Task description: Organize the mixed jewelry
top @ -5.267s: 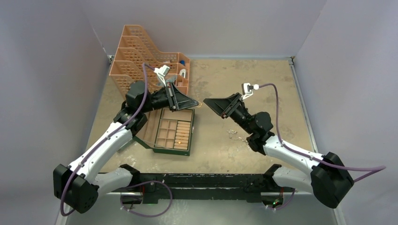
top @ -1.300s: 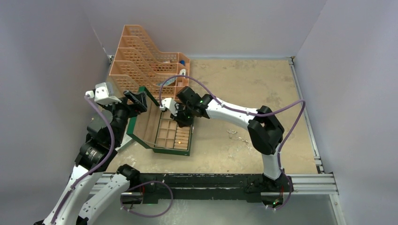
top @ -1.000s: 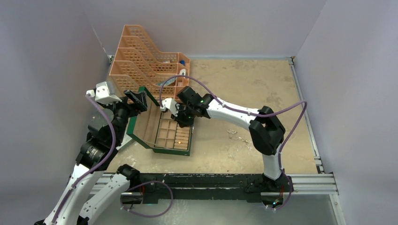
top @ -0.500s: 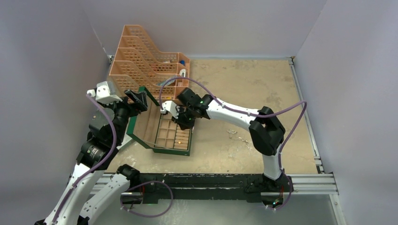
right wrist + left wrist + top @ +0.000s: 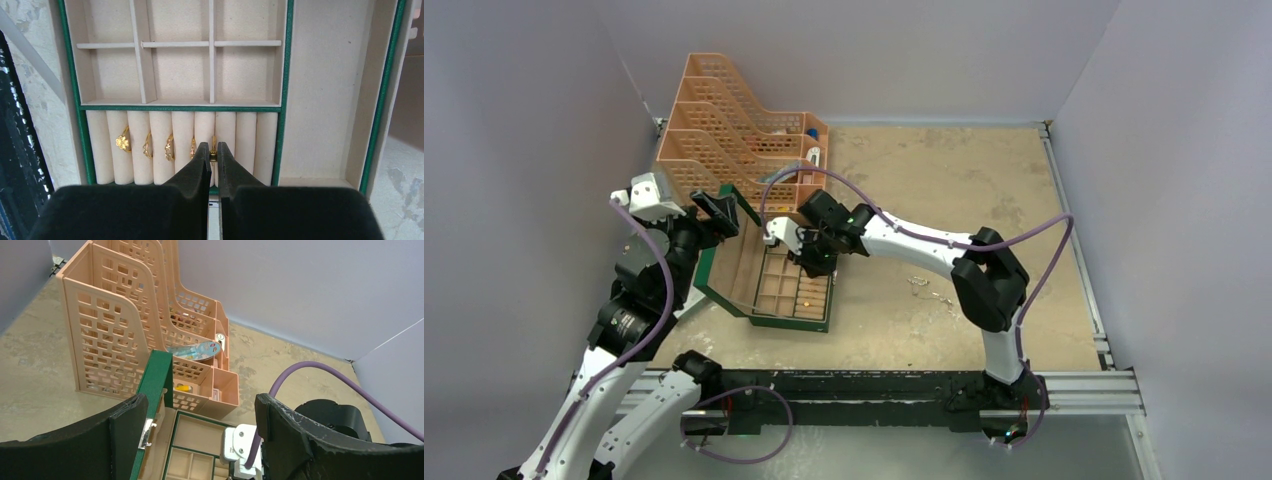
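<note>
Gold ring (image 5: 213, 148) pinched between right gripper (image 5: 213, 155) tips, over ring rolls (image 5: 246, 145); left gripper (image 5: 200, 412) spread.

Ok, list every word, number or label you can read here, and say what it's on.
None can be read in any view.
Disc in the organizer: coloured print, too blurred to read.
White tag beside it: a round mark, too small to read.
Box and rings: no lettering shows.
</note>
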Available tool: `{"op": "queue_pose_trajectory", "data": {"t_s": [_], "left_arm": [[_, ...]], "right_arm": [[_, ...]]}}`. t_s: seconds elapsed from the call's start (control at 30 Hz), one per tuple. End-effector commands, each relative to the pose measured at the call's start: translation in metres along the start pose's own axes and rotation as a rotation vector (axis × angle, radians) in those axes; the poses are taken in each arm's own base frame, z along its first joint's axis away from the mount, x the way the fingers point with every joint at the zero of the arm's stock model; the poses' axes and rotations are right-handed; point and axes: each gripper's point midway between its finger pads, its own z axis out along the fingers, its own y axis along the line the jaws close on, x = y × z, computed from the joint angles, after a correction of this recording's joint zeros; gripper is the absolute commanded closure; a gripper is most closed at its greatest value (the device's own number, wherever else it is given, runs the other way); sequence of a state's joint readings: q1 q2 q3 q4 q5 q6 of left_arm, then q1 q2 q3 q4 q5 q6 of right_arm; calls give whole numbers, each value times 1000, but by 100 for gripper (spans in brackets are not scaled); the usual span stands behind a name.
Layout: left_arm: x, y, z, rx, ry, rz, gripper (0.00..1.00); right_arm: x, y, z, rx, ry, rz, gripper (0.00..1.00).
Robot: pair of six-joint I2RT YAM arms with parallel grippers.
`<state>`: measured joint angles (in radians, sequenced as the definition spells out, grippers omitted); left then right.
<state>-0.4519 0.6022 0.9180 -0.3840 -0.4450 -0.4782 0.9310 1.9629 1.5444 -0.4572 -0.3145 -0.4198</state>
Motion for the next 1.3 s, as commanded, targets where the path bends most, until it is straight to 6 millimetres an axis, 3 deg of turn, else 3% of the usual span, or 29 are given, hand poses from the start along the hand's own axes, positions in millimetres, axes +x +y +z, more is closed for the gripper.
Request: {"op": "queue_pose_trajectory", "data": {"t_s": [0.0,0.5,0.63,0.7,0.8,1.1,1.27], "left_arm": [[-6,-3,2,11,-19,-8,22],[-5,-3,3,9,-15,-6,22],[-5,-3,3,10,-16,-7,22],[-5,-3,3,9,-14,-6,22],[-4,-3,4,10,-12,-9,22],[0,-10,4,35,12,-35,22],[3,-14,3,49,43,-57,21]], "right_arm": [[-7,-2,3,12,-10,-19,100],[14,-3,13,9,55,-37,99],[16,2,12,-10,71,11,93],[9,5,8,-35,64,45,78],[-5,7,0,-43,32,66,65],[-49,14,-51,-39,-139,120,48],[-69,-10,-70,104,-285,220,45]]}}
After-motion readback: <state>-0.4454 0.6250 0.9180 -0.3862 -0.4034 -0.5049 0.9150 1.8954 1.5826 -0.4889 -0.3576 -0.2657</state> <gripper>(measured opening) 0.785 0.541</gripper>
